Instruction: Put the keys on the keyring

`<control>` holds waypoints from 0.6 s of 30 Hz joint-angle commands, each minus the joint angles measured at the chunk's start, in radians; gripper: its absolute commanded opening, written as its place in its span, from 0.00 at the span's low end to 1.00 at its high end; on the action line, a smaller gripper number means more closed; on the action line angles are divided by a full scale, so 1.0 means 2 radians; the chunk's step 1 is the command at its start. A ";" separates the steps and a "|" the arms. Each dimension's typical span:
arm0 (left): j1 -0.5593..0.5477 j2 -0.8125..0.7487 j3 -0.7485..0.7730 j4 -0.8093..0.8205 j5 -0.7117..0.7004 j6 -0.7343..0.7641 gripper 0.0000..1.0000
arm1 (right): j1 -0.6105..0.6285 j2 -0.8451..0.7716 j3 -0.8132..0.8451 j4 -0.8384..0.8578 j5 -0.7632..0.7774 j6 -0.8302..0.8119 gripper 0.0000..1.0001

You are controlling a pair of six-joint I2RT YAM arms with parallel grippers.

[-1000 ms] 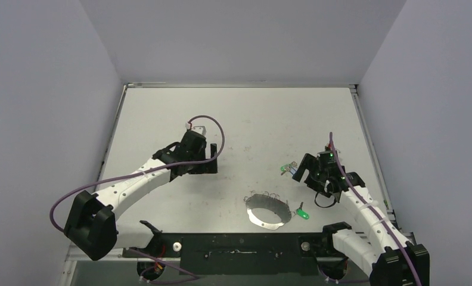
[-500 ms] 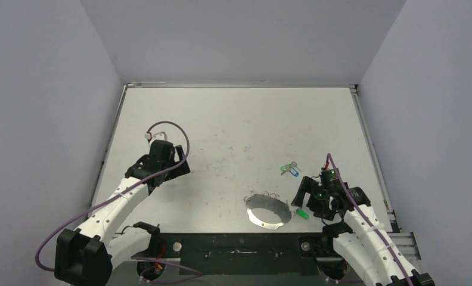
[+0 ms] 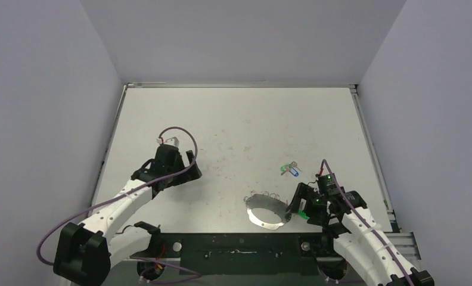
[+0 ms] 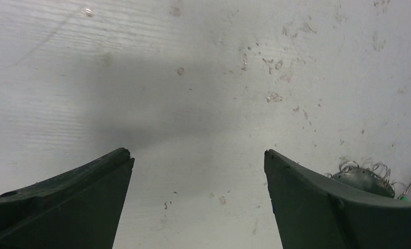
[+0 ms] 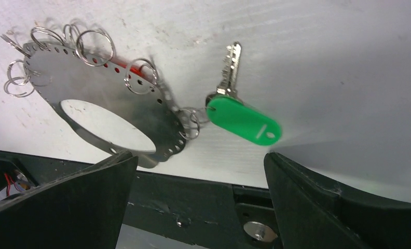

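Right pincer [image 5: 197,155], fingers apart and empty, hangs over the green-tagged key [image 5: 243,120] lying mid-frame at the keyring [image 5: 79,83] rim on the surface [image 5: 323,78], probably lining up a grab; left pincer [image 4: 198,153] likewise apart.

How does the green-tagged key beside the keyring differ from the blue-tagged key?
The green-tagged key touches a rim loop of the keyring; the blue-tagged key lies apart. The open right gripper hangs over the green-tagged key, not the blue-tagged key. Both lie on the table.

Open table [image 3: 239,119] beyond the keyring [image 5: 63,72]; green-tagged key [image 5: 241,119] just beside its rim
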 commanded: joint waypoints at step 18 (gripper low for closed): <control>-0.223 0.059 -0.083 0.213 0.009 -0.160 0.84 | 0.171 0.216 0.048 0.324 -0.017 0.053 0.96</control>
